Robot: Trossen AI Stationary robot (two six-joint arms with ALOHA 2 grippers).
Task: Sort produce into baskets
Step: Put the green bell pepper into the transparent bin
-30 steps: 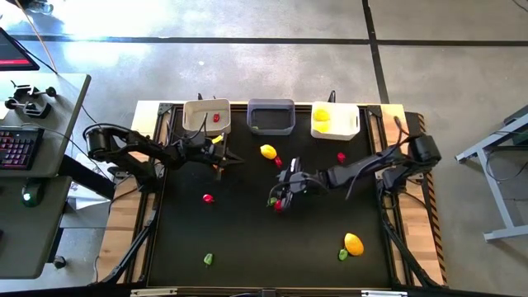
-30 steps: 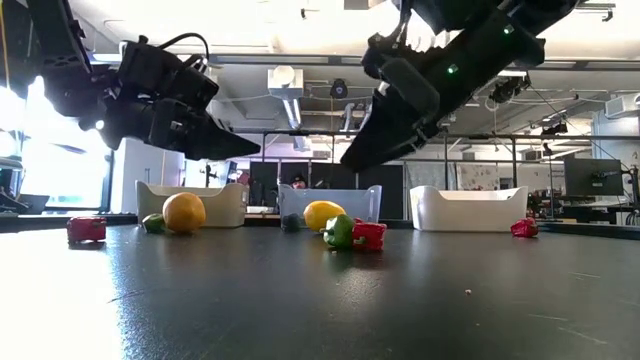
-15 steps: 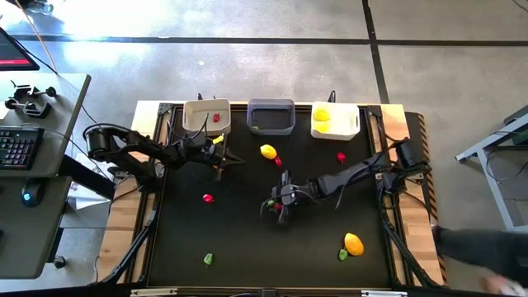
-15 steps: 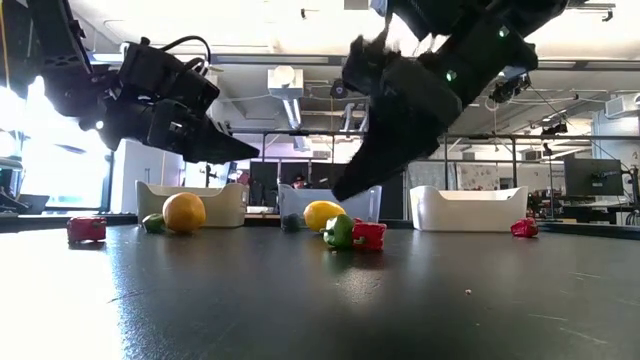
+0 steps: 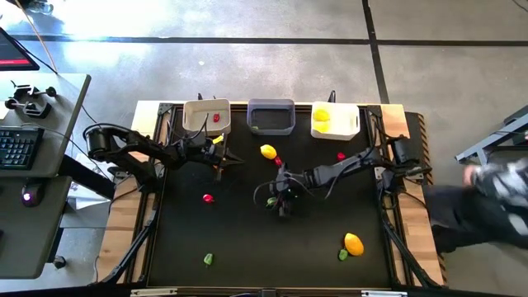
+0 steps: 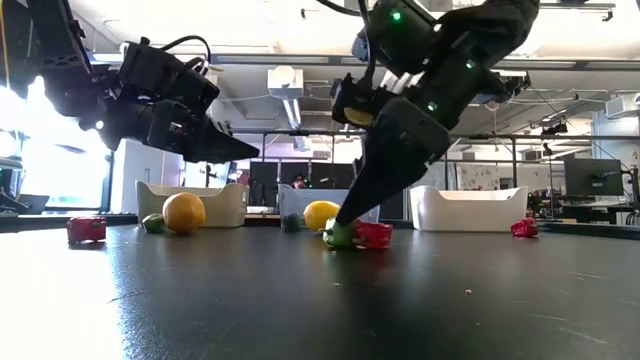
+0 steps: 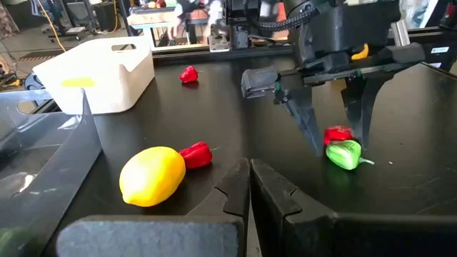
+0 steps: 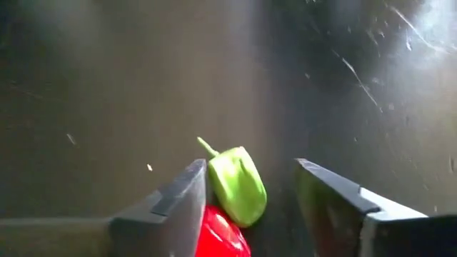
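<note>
Across the desk [image 5: 247, 239], three baskets line the far edge; loose lie three green pieces, four red, two yellow. Left tool [image 5: 235, 158] hovers shut, empty. Right tool [image 5: 279, 200] has descended, fingers open astride the green pepper [image 8: 238, 184] mid-desk.

Worktop [image 5: 239, 239]: three baskets [image 5: 271, 116] along the far edge; produce [image 5: 268, 152] scattered before them; right end effector [image 5: 276, 198] at centre.
</note>
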